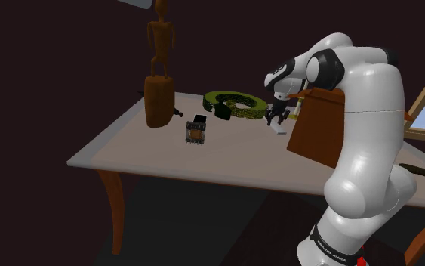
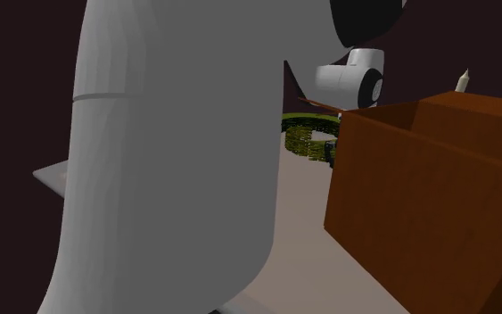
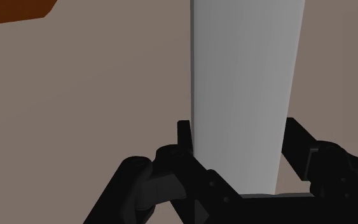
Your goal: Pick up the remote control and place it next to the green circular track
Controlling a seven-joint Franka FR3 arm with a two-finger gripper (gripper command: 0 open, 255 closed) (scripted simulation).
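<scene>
Two black jaws press against the long sides of the remote (image 3: 244,76), a pale grey slab (drawn plain, no buttons to be seen) that runs away from the hand over the beige desk (image 3: 107,83). In the shoulder view the remote (image 1: 280,130) shows as a small white piece just under the hand, near the green ring track (image 1: 235,102) on that view's right, between the track and a brown box (image 1: 316,125) – whether it rests on the desk (image 1: 143,159) or hangs just above it, I cannot tell. Further to the shoulder view's left stand a small dark block (image 1: 196,131) and a tall wooden figure (image 1: 159,68). The second exterior view has the white arm (image 2: 168,161) close up, the box (image 2: 418,196) beside it and part of the track (image 2: 309,141) behind.
</scene>
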